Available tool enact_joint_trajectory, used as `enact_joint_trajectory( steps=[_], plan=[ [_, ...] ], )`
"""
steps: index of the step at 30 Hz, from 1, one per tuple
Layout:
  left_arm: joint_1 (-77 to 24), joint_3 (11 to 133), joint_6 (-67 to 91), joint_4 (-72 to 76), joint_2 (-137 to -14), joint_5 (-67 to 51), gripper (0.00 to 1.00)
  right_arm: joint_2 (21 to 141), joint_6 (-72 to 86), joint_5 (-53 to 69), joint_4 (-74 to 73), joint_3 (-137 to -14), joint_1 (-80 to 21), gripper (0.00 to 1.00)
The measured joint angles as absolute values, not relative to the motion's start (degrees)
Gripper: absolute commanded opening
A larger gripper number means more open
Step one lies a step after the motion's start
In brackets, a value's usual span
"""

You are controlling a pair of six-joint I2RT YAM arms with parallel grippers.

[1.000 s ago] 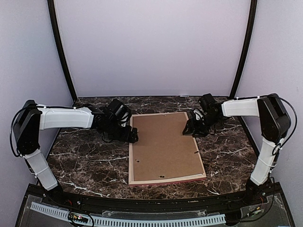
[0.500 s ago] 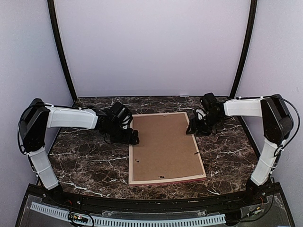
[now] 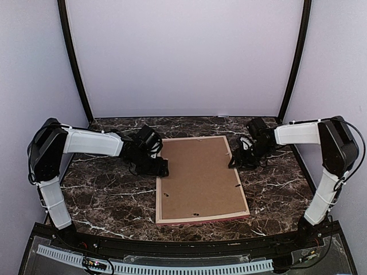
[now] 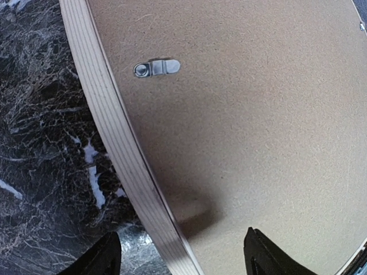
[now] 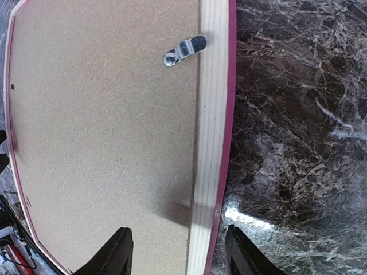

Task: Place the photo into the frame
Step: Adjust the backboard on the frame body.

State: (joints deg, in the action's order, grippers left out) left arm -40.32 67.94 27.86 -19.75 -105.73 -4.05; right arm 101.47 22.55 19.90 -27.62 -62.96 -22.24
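The frame [image 3: 159, 195] lies face down on the marble table, pale wood back up, with a thin pink edge along its near side. A brown backing board [image 3: 198, 175] fills it. The photo is hidden. My left gripper [image 3: 163, 170] stands open astride the frame's left rim [image 4: 120, 149], one finger [image 4: 106, 255] over the table and the other [image 4: 261, 252] over the board [image 4: 258, 126]. My right gripper [image 3: 234, 162] stands open astride the right rim [image 5: 209, 114], with one finger [image 5: 117, 252] over the board and the other [image 5: 238, 249] over the marble. Neither holds anything.
A small metal turn clip [image 4: 156, 67] sits on the board near the left rim, and another [image 5: 183, 50] lies across the right rim. Dark veined marble [image 3: 103, 195] surrounds the frame. Pale walls and black posts close in the back and sides.
Both grippers have crept a little toward the near side along the frame's rims and their jaws have narrowed slightly. The frame and board have not moved.
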Motion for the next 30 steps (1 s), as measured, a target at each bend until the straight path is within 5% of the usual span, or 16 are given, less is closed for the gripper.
enact_joint_trajectory(
  steps=[30],
  plan=[
    [-40.23, 68.53, 28.14, -19.79, -107.72, -4.14, 0.79, 100.68, 21.69, 21.02, -26.85, -62.30, -23.77, 0.50]
  ],
)
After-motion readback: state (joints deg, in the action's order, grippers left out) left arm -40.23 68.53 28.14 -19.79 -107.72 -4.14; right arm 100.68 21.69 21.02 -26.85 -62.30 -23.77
